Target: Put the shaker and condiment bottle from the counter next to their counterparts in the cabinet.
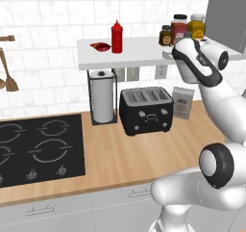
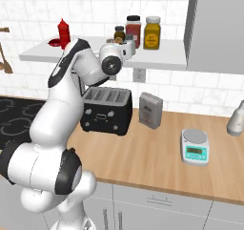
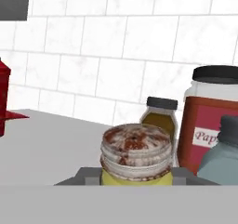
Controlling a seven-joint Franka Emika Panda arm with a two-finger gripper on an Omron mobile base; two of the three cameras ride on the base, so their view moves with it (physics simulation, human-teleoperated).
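Note:
My gripper (image 3: 135, 175) is up at the white cabinet shelf (image 3: 56, 144), shut on the shaker (image 3: 135, 151), a yellow-green cylinder with a speckled grey cap, held between the grey pads (image 3: 88, 174). Whether its base touches the shelf is hidden. Just to its right stands the pale blue shaker (image 3: 224, 155). The red condiment bottle (image 1: 116, 36) (image 2: 63, 32) stands farther left on the shelf (image 1: 134, 53), beside the small flat red item (image 1: 101, 46). In the right base view the hand (image 2: 125, 45) reaches in by the jars.
A red-labelled jar (image 3: 211, 121) (image 1: 178, 27), a yellow jar (image 1: 196, 26) and a small dark-lidded jar (image 3: 160, 118) crowd the shelf behind the shaker. Below on the counter (image 1: 125, 154) are a black toaster (image 1: 145, 110), paper towel roll (image 1: 102, 101), box (image 2: 150, 109), scale (image 2: 194, 147) and hob (image 1: 38, 147).

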